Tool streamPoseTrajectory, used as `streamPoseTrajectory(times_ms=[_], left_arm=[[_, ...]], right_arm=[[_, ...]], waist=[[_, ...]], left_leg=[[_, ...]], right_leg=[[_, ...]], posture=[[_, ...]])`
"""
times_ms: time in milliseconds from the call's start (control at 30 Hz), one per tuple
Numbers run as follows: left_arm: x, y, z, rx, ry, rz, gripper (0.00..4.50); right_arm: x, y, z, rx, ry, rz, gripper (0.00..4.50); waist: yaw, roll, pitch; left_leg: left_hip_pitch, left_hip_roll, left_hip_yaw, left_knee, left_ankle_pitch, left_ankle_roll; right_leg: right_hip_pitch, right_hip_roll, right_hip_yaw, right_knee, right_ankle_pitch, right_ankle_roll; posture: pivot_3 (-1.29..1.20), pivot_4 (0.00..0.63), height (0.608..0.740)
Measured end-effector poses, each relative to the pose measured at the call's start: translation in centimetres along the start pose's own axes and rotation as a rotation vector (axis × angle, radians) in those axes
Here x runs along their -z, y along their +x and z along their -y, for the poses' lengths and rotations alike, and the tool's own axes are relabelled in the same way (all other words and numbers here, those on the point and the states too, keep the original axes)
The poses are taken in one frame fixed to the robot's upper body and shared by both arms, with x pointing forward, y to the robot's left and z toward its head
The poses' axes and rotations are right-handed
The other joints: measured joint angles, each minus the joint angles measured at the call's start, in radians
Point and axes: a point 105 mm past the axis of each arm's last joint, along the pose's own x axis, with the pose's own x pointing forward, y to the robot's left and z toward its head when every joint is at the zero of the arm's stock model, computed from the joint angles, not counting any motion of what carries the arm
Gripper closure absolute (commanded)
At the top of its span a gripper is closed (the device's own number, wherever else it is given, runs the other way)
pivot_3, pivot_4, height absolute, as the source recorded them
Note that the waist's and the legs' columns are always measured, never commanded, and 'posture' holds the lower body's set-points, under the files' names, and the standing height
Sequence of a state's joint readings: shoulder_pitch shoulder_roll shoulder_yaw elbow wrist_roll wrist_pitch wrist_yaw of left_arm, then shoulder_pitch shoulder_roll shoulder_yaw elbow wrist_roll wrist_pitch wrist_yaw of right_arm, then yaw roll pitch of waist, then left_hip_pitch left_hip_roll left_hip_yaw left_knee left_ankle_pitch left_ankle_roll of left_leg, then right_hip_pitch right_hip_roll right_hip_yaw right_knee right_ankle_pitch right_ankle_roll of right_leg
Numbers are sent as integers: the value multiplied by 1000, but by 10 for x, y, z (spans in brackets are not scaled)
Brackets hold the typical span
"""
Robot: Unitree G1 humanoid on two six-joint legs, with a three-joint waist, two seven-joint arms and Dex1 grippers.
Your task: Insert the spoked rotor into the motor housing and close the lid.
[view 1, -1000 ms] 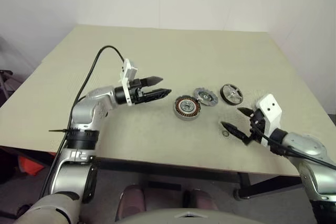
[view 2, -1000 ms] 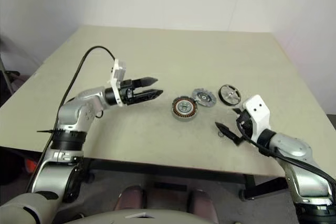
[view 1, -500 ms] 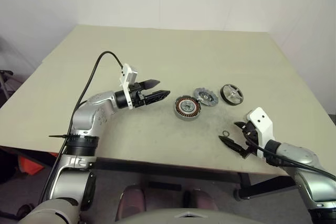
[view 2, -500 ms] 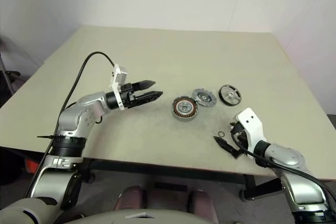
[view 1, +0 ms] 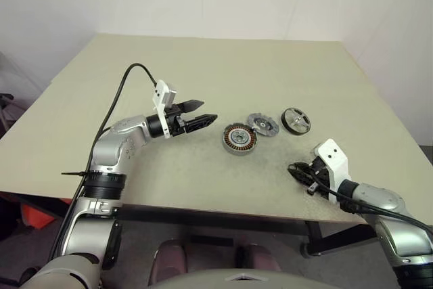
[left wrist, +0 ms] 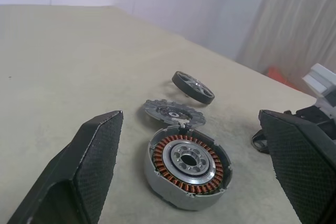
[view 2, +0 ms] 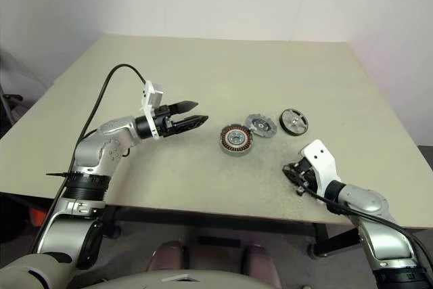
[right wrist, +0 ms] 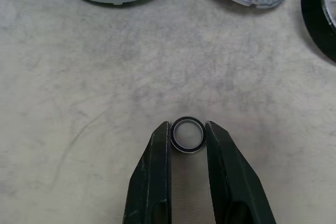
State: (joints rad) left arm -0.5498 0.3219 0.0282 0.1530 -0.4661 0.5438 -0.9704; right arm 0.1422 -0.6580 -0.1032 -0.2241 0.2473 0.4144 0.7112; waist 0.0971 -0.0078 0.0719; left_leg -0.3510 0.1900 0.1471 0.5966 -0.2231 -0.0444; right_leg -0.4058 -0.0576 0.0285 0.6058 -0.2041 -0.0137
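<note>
Right claw (right wrist: 187, 136) pinches a small black ring (right wrist: 187, 134) flat on the bench (view 1: 270, 65), near its front edge at the right. Left claw (view 1: 201, 114) hovers spread, level, just left of the motor housing (view 1: 239, 139). Right of the housing lie the toothed grey disc (view 1: 264, 124), then the spoked rotor (view 1: 296, 120). Far half of the bench lies bare.

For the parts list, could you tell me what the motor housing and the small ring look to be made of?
Motor housing: seemingly dull grey cast metal, with copper-coloured wire windings inside. Small ring: dark rim with a pale band inside, possibly metal; the look leaves it open.
</note>
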Motion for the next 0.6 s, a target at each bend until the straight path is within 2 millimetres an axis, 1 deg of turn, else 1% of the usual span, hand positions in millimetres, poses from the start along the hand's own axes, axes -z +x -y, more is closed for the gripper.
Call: streamPoseTrajectory(times_ms=[33, 167, 200, 300, 367, 433, 533, 567, 600], left_arm=[[0, 0, 0, -1, 1, -1, 111], [-1, 2, 0, -1, 9, -4, 111], [-1, 1, 0, -2, 11, -2, 111], [1, 1, -3, -9, 10, -8, 111], [4, 0, -6, -21, 12, -23, 111], [7, -3, -9, -39, 30, -45, 111], [11, -9, -17, -74, 61, -78, 111], [13, -11, -20, -89, 67, -88, 111], [14, -12, -22, -98, 70, -92, 111]], right_arm=[[-1, 0, 1, 1, 1, 2, 3861], [-4, 2, 5, 17, -3, 9, 3892], [-7, 3, 6, 23, -9, 17, 3892], [-25, 7, 15, 46, -33, 54, 3892], [-46, 12, 21, 55, -62, 99, 3892], [-70, 18, 23, 49, -98, 149, 3892], [-104, 34, 13, 0, -128, 223, 3892], [-113, 40, 7, -26, -137, 242, 3892], [-117, 45, 2, -44, -147, 248, 3892]], waist=[[0, 0, 0], [-1, 0, 0], [-1, 0, 0], [-4, 0, 0], [-6, 1, -1], [-6, 1, -1], [-7, 2, -1], [-6, 2, -1], [-5, 2, -2]], left_leg=[[0, 0, 0, 0, 0, 0], [0, 0, 0, 0, 0, 0], [0, 0, 0, 0, 0, 0], [0, -1, 0, 0, 1, -1], [1, -1, 0, 0, 1, -1], [1, 0, 0, 0, 1, -2], [2, 0, 0, 0, 2, -2], [2, 0, 0, 0, 2, -2], [2, 0, 0, 0, 2, -2]], right_leg=[[0, 0, 0, 0, 1, -1], [0, 0, 0, 0, 2, -3], [0, 0, 0, 0, 2, -3], [0, 0, 0, 1, 2, -4], [0, 0, 0, 2, 2, -4], [0, 1, -1, 2, 3, -4], [-1, 1, -2, 2, 3, -5], [-1, 1, -2, 2, 3, -5], [-1, 1, -2, 2, 3, -5]], posture=[[0, 0, 740], [0, 0, 740], [0, 0, 740], [0, 0, 740], [0, 0, 740], [0, 0, 740], [0, 0, 740], [0, 0, 740], [0, 0, 740]])
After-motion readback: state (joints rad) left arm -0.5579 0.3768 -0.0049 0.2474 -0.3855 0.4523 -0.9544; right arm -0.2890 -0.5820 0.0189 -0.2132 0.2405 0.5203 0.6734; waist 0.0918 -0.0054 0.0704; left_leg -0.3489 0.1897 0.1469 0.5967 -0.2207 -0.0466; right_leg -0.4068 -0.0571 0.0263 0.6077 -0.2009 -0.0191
